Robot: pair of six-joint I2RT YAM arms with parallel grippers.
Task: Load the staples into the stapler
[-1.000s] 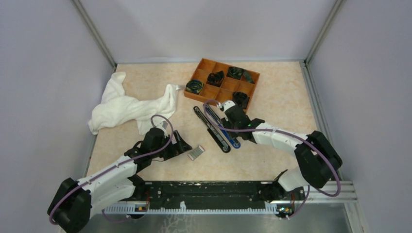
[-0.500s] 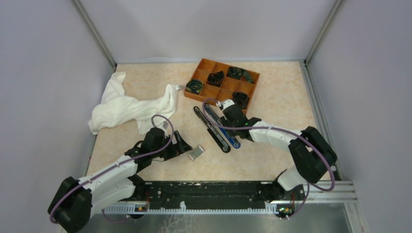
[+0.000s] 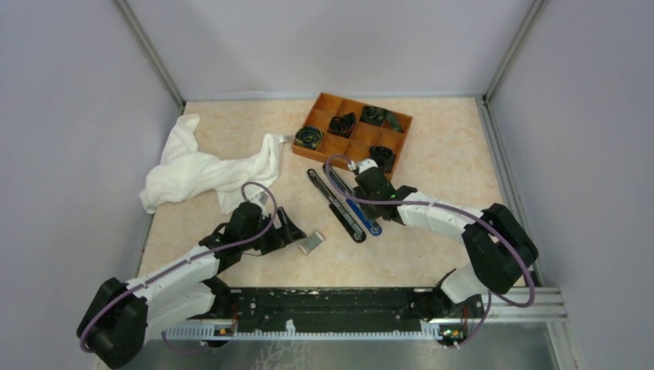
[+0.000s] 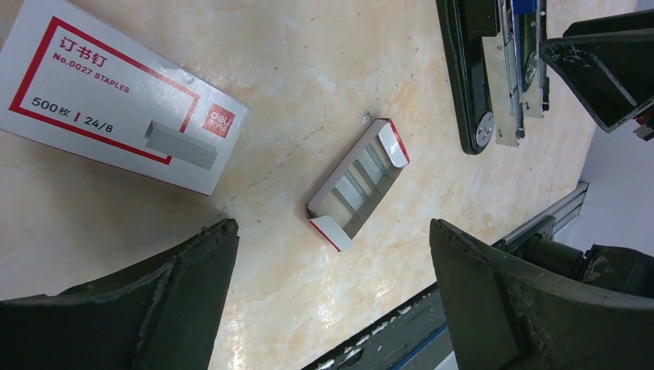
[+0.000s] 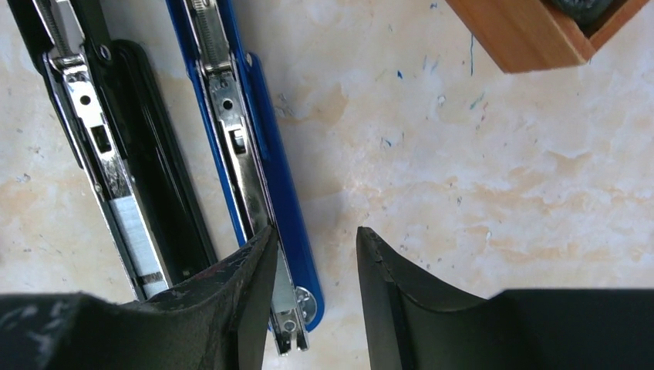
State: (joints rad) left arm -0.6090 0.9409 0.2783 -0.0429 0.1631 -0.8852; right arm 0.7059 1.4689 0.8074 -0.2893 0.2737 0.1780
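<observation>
The all-black stapler [image 3: 334, 204] lies opened flat beside a blue-and-black stapler [image 3: 362, 212]. In the right wrist view the black one [image 5: 116, 154] shows its metal rail with a pale silver block in it. My right gripper [image 5: 316, 270] hovers open over the blue stapler's [image 5: 266, 177] front end, gripping nothing; it also shows in the top view [image 3: 361, 194]. The white inner tray of staples [image 4: 359, 185] lies open ahead of my wide-open, empty left gripper [image 4: 332, 293]. The white carton sleeve with the red label [image 4: 116, 100] lies beside it. The tray is also in the top view [image 3: 312, 243].
An orange compartment tray [image 3: 351, 127] holding dark items stands behind the staplers; its corner [image 5: 532, 35] is near my right gripper. A crumpled white towel [image 3: 204, 169] lies at the left. The black rail [image 3: 324, 308] runs along the near edge.
My right gripper has shifted slightly to the right over the staplers. My left arm and the staples have barely moved.
</observation>
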